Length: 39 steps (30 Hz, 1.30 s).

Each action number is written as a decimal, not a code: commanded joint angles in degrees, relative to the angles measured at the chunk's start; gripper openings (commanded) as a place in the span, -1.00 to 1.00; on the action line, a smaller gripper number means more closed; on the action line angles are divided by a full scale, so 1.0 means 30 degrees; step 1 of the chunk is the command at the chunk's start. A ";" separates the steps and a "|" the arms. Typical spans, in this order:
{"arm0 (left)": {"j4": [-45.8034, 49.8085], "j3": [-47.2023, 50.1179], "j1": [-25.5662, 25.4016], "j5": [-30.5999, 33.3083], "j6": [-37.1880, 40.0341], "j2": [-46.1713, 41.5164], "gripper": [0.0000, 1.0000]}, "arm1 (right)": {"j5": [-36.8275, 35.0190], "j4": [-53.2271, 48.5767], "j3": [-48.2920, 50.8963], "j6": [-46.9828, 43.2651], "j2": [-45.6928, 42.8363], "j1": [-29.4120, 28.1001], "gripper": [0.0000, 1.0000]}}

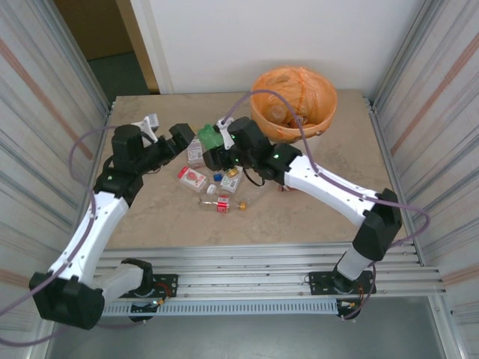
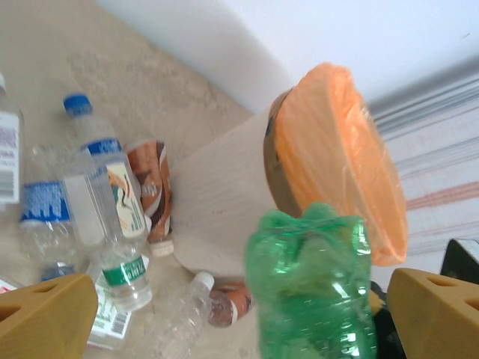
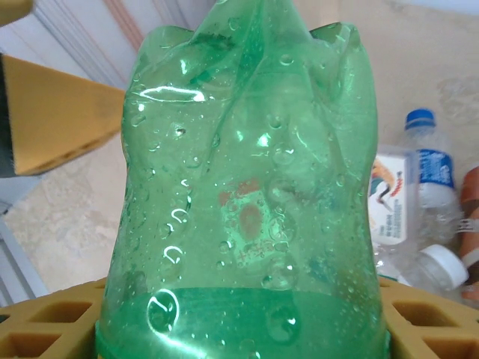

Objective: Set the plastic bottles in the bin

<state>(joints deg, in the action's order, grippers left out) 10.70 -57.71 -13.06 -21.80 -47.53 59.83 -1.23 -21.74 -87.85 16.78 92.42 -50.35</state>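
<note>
The right gripper (image 3: 239, 330) is clamped on a crumpled green bottle (image 3: 247, 187), wet with droplets inside, held off the table (image 1: 314, 213) near its middle, just left of the bin (image 1: 327, 112). The left gripper (image 2: 241, 313) faces it with its fingers spread wide, one on each side of the same bottle. I can't quite make out whether either finger touches the plastic.

Under and in front of the two grippers lies a scatter of loose bottles (image 1: 193, 178): clear ones with blue and white caps, some red-labelled. A brown-labelled bottle (image 2: 150, 187) lies right against the foot of the bin. The bin stands at the far right of the table, its orange bag folded over the rim, with a few bottles already inside. The right arm's purple cable (image 1: 298, 129) loops across the front of the bin's mouth.

Striped curtains hem the table in on both sides, and a white wall closes the back. The near edge of the table, down to the metal rails (image 1: 247, 263), is open, as is the strip right of the right arm.
</note>
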 commanded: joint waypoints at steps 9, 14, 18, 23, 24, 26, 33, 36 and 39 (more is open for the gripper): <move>0.1752 0.2191 0.0499 0.4507 0.2982 -0.3839 0.98 | -0.0907 -0.3757 -0.4502 -0.2548 -0.2946 0.4014 -0.27; 0.2643 0.2956 0.0742 0.4689 0.3301 -0.4299 0.97 | -0.0054 -0.4764 -0.6150 -0.2838 -0.2196 0.7093 -0.26; 0.3010 0.3604 0.0837 0.4382 0.3250 -0.4486 0.98 | 0.0951 -0.5296 -0.7920 -0.3057 -0.0784 0.9081 -0.26; 0.3295 0.4236 0.0924 0.4391 0.3055 -0.4569 0.98 | 0.1527 -0.6547 -1.0443 -0.3666 0.1974 1.0528 -0.25; 0.3318 0.4320 0.0925 0.4418 0.3026 -0.4593 0.97 | 0.1476 -0.6847 -1.0919 -0.3779 0.2487 1.0689 -0.24; 0.3361 0.4487 0.0979 0.4578 0.2980 -0.4649 0.98 | 0.1133 -0.7413 -1.1820 -0.4081 0.3498 1.0959 -0.22; 0.4155 0.4648 0.1272 0.5509 0.2705 -0.4476 0.97 | 0.0529 -0.8160 -1.2646 -0.4629 0.5333 1.1978 -0.17; 0.4294 0.4703 0.1421 0.5568 0.2676 -0.4398 0.97 | 0.0880 -0.8310 -1.2533 -0.4559 0.5734 1.2571 -0.14; 0.4516 0.4757 0.1455 0.5742 0.2371 -0.4217 0.97 | 0.0997 -0.8304 -1.2325 -0.4493 0.5988 1.2855 0.02</move>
<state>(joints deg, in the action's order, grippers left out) 22.83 -44.12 -9.04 -6.15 -39.40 46.98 1.37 -46.02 -123.28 4.58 109.78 -12.40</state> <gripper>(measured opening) 0.988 0.620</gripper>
